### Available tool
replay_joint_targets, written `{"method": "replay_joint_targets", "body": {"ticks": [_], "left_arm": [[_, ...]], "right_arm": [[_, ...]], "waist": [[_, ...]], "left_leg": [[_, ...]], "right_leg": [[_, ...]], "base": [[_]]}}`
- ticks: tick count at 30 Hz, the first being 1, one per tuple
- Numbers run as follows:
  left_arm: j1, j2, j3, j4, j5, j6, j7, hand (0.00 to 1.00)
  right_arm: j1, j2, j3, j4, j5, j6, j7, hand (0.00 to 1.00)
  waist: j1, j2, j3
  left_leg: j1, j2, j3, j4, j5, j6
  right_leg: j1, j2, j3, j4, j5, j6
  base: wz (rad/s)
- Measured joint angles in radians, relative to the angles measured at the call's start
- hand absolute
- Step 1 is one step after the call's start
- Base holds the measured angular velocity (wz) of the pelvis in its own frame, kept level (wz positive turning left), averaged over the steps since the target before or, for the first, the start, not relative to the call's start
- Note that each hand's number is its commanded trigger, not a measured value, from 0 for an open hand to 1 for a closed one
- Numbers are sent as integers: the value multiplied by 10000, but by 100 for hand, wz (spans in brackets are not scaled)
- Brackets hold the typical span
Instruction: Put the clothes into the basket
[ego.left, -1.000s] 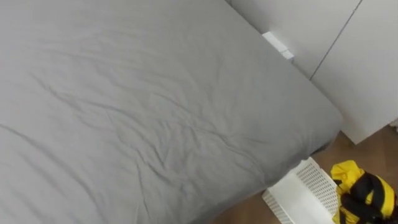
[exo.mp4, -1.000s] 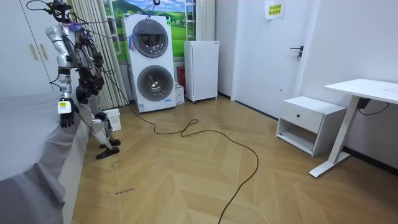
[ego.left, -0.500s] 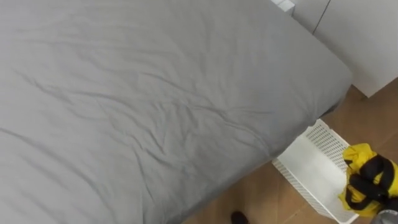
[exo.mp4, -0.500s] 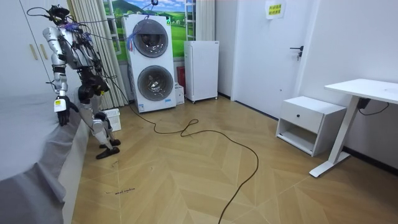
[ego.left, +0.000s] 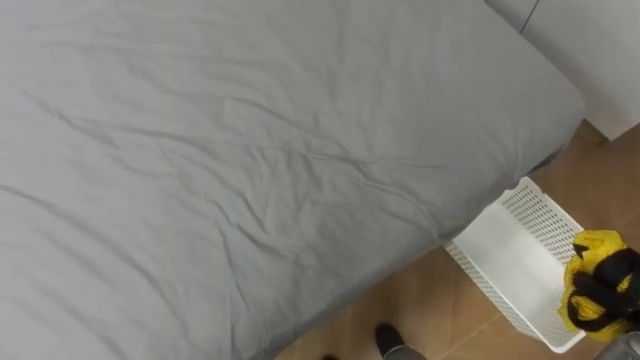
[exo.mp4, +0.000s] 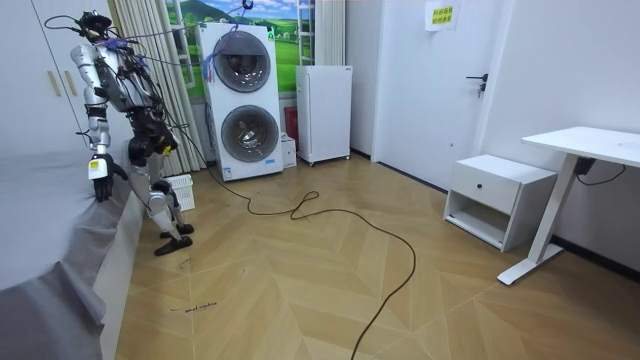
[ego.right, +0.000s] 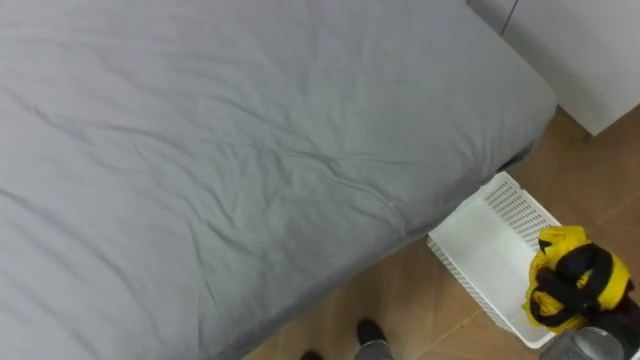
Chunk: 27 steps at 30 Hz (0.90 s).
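We see right hand (ego.right: 578, 263) low at right, dark fingers seem curled round yellow clothes (ego.right: 556, 242), over corner of white basket (ego.right: 480, 250) on floor (ego.right: 420, 295) beside grey bed (ego.right: 250, 150); left hand (exo.mp4: 98, 170) hangs by bed edge in room view

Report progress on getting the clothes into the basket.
Done: the visible grey bed is bare. In hand: a yellow-and-black garment is bunched over the right end of the white basket, by the robot's right arm; whether it is released I cannot tell. Left: letting it settle inside.
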<state>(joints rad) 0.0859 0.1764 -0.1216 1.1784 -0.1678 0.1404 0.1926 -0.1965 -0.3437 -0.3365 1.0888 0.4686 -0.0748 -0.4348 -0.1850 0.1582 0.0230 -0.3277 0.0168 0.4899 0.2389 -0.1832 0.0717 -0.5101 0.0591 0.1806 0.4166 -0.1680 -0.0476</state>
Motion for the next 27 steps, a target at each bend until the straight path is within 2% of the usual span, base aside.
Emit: {"method": "replay_joint_targets", "body": {"ticks": [3,7,14,18,25,27], "left_arm": [[3,2,-1,1,2,-118,0,0],[2,5,-5,11,0,-163,0,0],[-3,76,2,109,37,-326,-14,0],[-1,170,-2,87,50,-444,-15,0],[-30,253,-32,131,22,-551,-94,0],[71,358,-305,135,-79,-603,-117,0]], "right_arm": [[0,-174,-2,80,115,-41,-98,0],[-67,-197,-2,187,330,-263,-145,0],[-190,-349,-2,392,369,-392,-221,0],[-173,-460,3,403,364,-440,-234,0],[-442,-484,14,769,322,-476,-246,0],[-396,-484,23,779,269,-478,-250,0]], "waist": [[0,-8,5],[3,-9,6],[12,-70,49],[9,-107,74],[37,-88,61],[35,-82,56]], "left_leg": [[-13,-9,-1,-7,0,0],[-24,-9,-5,-10,0,0],[-74,3,-3,3,2,-3],[-108,9,-32,20,1,-4],[-117,20,-56,39,2,-5],[-113,18,-70,39,3,-7]], "right_leg": [[10,-50,-117,0,-40,-6],[17,-68,-170,-8,-53,-22],[-5,-74,-215,-4,-106,-50],[0,-122,-397,12,-142,-90],[32,-140,-488,-12,-155,-96],[43,-147,-510,-17,-154,-96]], "base": [[10],[5],[1],[10],[5],[2]]}}
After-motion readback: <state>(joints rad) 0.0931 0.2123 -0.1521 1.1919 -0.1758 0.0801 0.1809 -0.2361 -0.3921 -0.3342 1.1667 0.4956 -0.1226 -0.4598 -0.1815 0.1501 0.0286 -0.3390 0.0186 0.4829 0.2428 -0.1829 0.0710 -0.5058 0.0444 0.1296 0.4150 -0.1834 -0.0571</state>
